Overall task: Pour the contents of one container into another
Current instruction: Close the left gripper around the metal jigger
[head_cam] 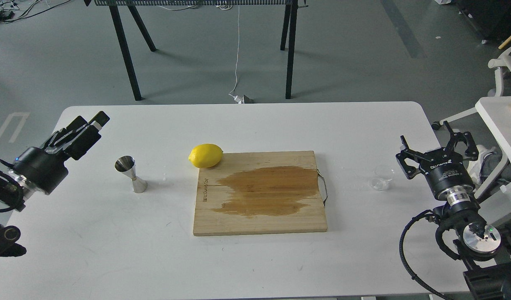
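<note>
Nothing is being poured yet — the cup point(381, 180) is sitting ungrasped near the table's point(113, 258) right edge beside the spread-open right gripper point(437, 143), the jigger point(130, 173) standing well apart toward the left edge — the left gripper point(98, 121) is open, not clenched.

Grey floor point(343, 50) beyond the white surface point(113, 250) — a black-legged bench point(130, 54) behind it, a white cable point(237, 54) hanging, a white chair point(503, 66) at right.

Jigger point(131, 174) upright left of board point(259, 216) — clear cup point(381, 178) right.
</note>
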